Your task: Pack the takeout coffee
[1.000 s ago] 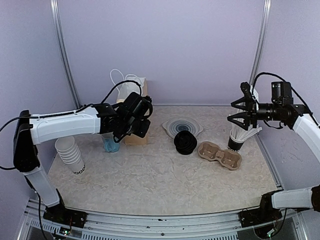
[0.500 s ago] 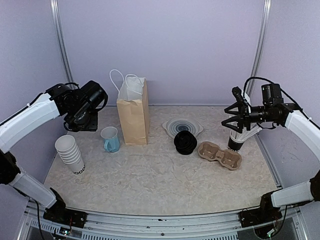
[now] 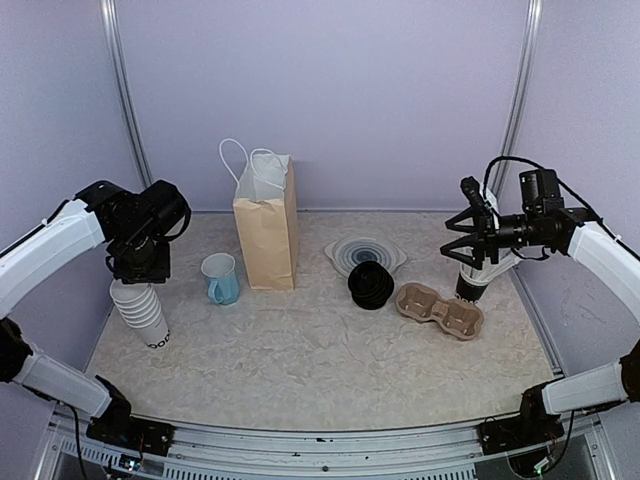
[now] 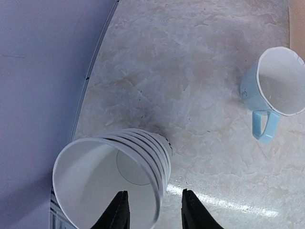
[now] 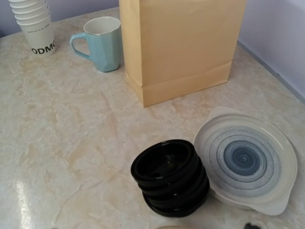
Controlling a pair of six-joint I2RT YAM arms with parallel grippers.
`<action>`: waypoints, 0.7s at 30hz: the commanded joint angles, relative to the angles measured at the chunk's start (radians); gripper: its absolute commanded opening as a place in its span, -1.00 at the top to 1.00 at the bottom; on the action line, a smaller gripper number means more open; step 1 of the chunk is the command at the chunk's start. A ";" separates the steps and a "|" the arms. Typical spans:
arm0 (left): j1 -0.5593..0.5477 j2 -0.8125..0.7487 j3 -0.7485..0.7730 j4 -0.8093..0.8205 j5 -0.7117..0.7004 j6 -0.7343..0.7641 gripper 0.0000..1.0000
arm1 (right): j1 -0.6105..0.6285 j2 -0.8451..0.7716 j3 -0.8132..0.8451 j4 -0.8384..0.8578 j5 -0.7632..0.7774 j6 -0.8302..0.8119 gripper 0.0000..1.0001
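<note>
A black cup of white straws stands just behind the pulp cup tray (image 3: pixel 440 308).

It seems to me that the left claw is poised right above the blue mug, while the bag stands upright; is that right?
Not quite. The left claw is poised above the stack of white cups, not the mug, which stands apart to one side, as the left wrist view shows. The bag does stand upright.
</note>
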 commanded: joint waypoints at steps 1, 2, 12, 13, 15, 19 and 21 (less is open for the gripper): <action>0.037 -0.043 -0.031 -0.022 0.005 -0.015 0.40 | 0.015 -0.012 -0.016 0.011 -0.006 -0.007 -0.63; 0.038 -0.045 -0.032 -0.023 0.003 -0.014 0.47 | 0.016 -0.009 -0.014 0.011 -0.007 -0.007 -0.63; 0.043 -0.032 -0.044 -0.020 0.014 -0.003 0.78 | 0.024 -0.003 -0.012 0.012 -0.001 -0.008 -0.63; 0.042 -0.028 -0.044 -0.020 0.013 -0.002 0.76 | 0.024 -0.005 -0.014 0.011 0.001 -0.009 -0.63; 0.043 -0.020 -0.044 -0.020 0.013 0.000 0.74 | 0.024 -0.008 -0.017 0.010 0.004 -0.008 -0.63; 0.044 -0.008 -0.044 -0.021 0.011 0.002 0.69 | 0.024 -0.012 -0.025 0.012 0.006 -0.010 -0.63; 0.043 -0.004 -0.044 -0.020 0.012 0.004 0.80 | 0.024 -0.012 -0.025 0.014 0.008 -0.010 -0.63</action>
